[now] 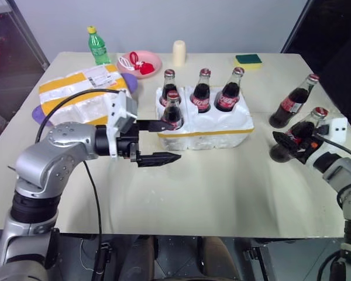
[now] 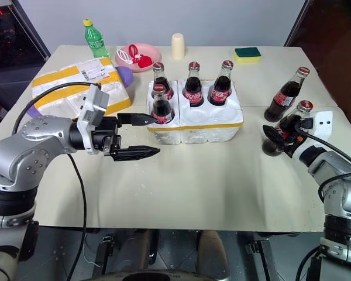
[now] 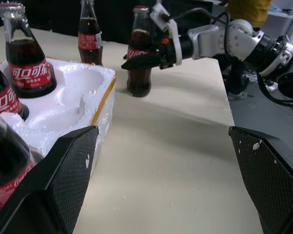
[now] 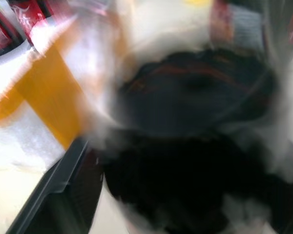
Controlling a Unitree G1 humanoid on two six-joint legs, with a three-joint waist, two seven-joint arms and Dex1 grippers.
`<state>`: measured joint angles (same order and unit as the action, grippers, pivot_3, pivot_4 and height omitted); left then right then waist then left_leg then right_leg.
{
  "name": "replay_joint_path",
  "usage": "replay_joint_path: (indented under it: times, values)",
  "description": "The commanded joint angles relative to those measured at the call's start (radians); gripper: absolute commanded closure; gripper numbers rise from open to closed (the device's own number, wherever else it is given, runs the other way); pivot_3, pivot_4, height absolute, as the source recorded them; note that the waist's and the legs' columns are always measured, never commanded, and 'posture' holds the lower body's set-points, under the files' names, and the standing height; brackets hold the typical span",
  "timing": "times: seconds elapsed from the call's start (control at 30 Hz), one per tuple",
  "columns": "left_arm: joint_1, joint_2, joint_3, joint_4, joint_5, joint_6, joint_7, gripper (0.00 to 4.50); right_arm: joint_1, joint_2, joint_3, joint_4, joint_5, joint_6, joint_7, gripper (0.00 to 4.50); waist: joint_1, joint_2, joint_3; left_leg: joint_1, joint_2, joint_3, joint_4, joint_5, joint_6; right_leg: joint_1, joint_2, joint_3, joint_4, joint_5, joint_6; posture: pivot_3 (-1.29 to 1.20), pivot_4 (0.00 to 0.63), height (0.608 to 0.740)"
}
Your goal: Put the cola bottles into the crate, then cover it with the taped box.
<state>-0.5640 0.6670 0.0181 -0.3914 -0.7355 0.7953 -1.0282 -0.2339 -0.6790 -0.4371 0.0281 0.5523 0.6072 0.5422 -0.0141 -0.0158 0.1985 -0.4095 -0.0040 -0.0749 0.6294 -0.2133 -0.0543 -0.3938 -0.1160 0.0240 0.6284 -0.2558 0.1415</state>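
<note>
While the right gripper [image 1: 293, 142] is closing its jaws around the body of one cola bottle [image 1: 298, 133], that bottle stands on the counter [image 1: 222, 187] leaning slightly, cap up. Beside it, another bottle [image 1: 292, 101] stands apart. Four bottles sit upright in the crate [image 1: 205, 126]. Left gripper [image 1: 158, 141] hovers with jaws wide apart, empty, just beside the crate's front corner. Behind lies the taped box [image 1: 82, 93], long axis across the counter.

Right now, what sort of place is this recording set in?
Probably a lab or test room staged for a packing trial: one beige tabletop with loose props, a white styrofoam crate of small glass cola bottles, plain wall behind.
</note>
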Motion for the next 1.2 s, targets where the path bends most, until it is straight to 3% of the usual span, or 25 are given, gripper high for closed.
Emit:
replay_joint_path:
  times: [0.03, 0.23, 0.4, 0.67, 0.83, 1.03, 1.2]
  values:
    - [-0.020, 0.004, 0.006, -0.009, -0.006, -0.025, 0.001, 0.00, -0.007, -0.012, -0.022, -0.043, 0.009, -0.032, 0.022, 1.67, 0.000, 0.000, 0.000, 0.000, 0.000, 0.000, 0.000, 0.000, 0.000, 0.000, 0.000, 0.000, 0.000, 0.000, 0.000, 0.00, 0.150, 0.739]
    - [-0.010, 0.016, 0.046, 0.002, -0.013, -0.023, 0.026, 0.00, -0.113, -0.067, -0.122, -0.271, 0.247, 0.093, 0.049, 1.67, -0.008, 0.009, 0.006, -0.001, 0.000, 0.000, -0.001, 0.000, 0.000, -0.002, 0.000, 0.001, 0.001, 0.001, 0.002, 0.00, 0.150, 0.739]
    - [-0.005, 0.025, 0.081, 0.017, -0.011, -0.024, 0.060, 0.00, -0.300, -0.074, -0.020, -0.297, 0.308, 0.164, 0.025, 1.67, -0.006, 0.010, 0.007, -0.001, 0.001, 0.000, -0.001, 0.000, 0.000, -0.004, 0.001, 0.001, 0.001, 0.001, 0.003, 0.00, 0.150, 0.739]
    - [-0.003, 0.040, 0.096, 0.026, 0.003, -0.044, 0.088, 0.00, -0.543, 0.056, 0.263, -0.136, 0.166, 0.115, 0.057, 1.67, 0.000, 0.010, 0.007, -0.003, 0.001, 0.000, -0.001, 0.000, 0.000, -0.005, 0.001, 0.001, 0.001, 0.002, 0.003, 0.00, 0.150, 0.739]
    - [0.003, 0.047, 0.112, 0.005, -0.010, -0.039, 0.109, 0.00, -0.567, 0.121, 0.386, -0.017, 0.050, 0.046, 0.109, 1.67, 0.000, 0.009, 0.007, -0.016, 0.000, 0.000, 0.001, 0.000, 0.000, -0.016, 0.001, 0.001, 0.002, 0.003, 0.005, 0.00, 0.150, 0.739]
    - [0.026, 0.060, 0.121, 0.001, -0.003, -0.050, 0.118, 0.00, -0.554, 0.174, 0.472, 0.012, -0.010, 0.030, 0.177, 1.67, -0.005, 0.009, 0.007, -0.016, 0.000, -0.001, -0.001, 0.000, 0.000, -0.018, 0.001, 0.000, 0.003, 0.003, 0.005, 0.00, 0.150, 0.739]
    - [0.023, 0.052, 0.103, -0.001, 0.000, -0.058, 0.122, 0.00, -0.598, 0.225, 0.525, 0.161, -0.124, 0.001, 0.153, 1.67, -0.008, 0.009, 0.007, -0.015, 0.000, -0.001, 0.000, 0.001, -0.001, -0.017, 0.001, 0.000, 0.003, 0.003, 0.005, 0.00, 0.150, 0.739]
